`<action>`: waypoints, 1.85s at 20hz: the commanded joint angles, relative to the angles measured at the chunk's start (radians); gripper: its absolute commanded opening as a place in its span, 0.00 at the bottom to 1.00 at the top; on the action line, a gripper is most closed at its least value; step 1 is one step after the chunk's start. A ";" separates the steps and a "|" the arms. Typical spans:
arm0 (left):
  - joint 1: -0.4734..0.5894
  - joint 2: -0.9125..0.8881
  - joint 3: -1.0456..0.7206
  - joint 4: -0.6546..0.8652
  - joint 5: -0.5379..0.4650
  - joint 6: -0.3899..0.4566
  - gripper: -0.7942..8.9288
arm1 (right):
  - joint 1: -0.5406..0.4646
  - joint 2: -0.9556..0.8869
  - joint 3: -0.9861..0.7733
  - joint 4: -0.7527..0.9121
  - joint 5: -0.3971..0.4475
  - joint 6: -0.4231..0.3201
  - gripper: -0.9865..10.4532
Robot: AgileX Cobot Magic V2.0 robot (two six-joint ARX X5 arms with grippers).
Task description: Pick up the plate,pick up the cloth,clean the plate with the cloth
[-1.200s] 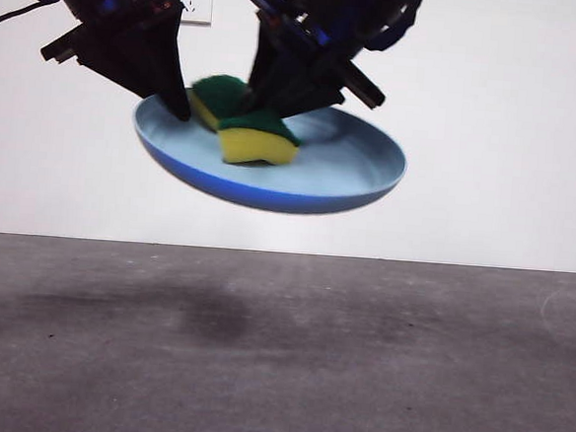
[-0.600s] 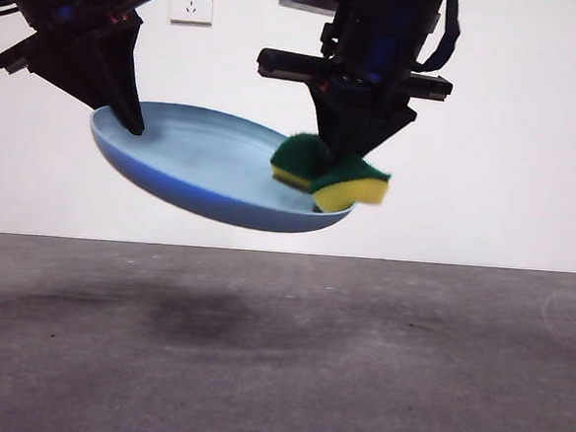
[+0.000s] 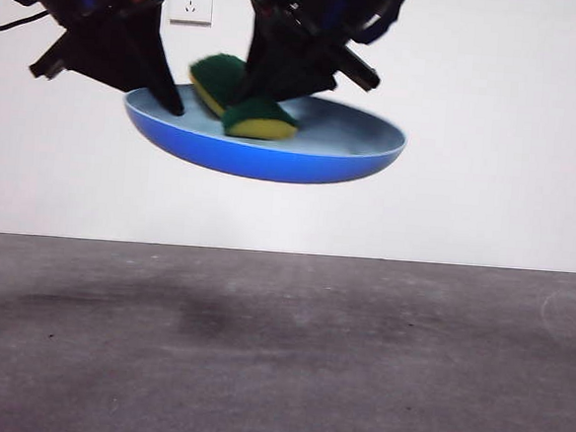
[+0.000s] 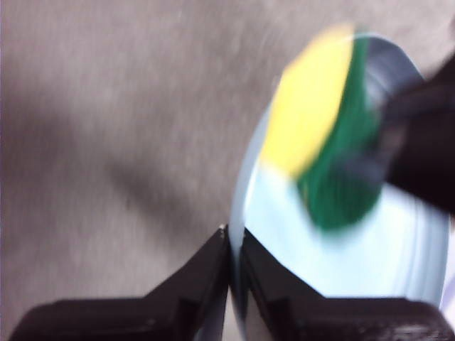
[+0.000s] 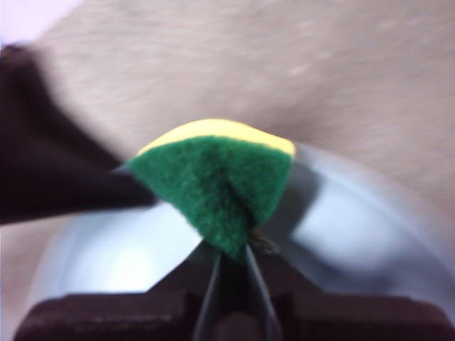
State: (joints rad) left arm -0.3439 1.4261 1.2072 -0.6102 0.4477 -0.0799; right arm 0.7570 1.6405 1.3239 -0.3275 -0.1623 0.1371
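Right wrist view: right gripper (image 5: 233, 266) has jaws pinched tight on the sponge (image 5: 215, 183), foam folded at the grip so the green scouring layer bulges out and yellow shows at the far edge; held like that prob. so a broad face drags over the plate (image 5: 355, 213). Front view: same gripper (image 3: 267, 91) comes in from above, sponge (image 3: 242, 99) pressed down inside the plate's bowl, toward the side where the other arm grips. Left wrist view: left gripper (image 4: 233, 245) jaws closed together on the plate (image 4: 348, 256) rim, one jaw inside, one under, thin edge clamped between. In front view it (image 3: 170, 99) holds the light-blue plastic plate (image 3: 302, 163) by one rim only, so plate hangs in air well above the grey table (image 3: 278, 364), roughly level, slight tilt, far side unsupported. Rim grip leaves the bowl open for wiping. Plate contents: sponge only, no food or liquid seen; motion blur hides fine marks. Judgement: mid-wipe stage, pick-ups both done; hard push near the free rim could lever plate in the jaws. Wall sockets (image 3: 191, 0) behind, n/a to task.
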 commanded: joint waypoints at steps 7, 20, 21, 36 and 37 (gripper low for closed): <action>-0.014 -0.004 0.006 0.077 -0.074 -0.048 0.07 | 0.090 0.020 -0.013 -0.388 0.177 -0.009 0.07; -0.048 -0.005 0.006 -0.111 0.131 0.034 0.07 | 0.016 0.020 -0.013 -0.117 0.416 -0.014 0.07; -0.052 -0.005 0.006 -0.105 0.126 0.035 0.07 | 0.016 0.020 -0.013 -0.096 0.353 -0.014 0.07; 0.033 0.261 0.005 0.019 -0.445 0.095 0.07 | 0.022 -0.268 -0.013 -0.359 0.409 -0.038 0.07; 0.038 0.294 0.005 0.024 -0.446 0.095 0.07 | 0.021 -0.286 -0.013 -0.377 0.409 -0.042 0.07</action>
State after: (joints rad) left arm -0.3080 1.7054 1.2140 -0.5854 0.0093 0.0071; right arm 0.7776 1.3552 1.3163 -0.7097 0.2436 0.1055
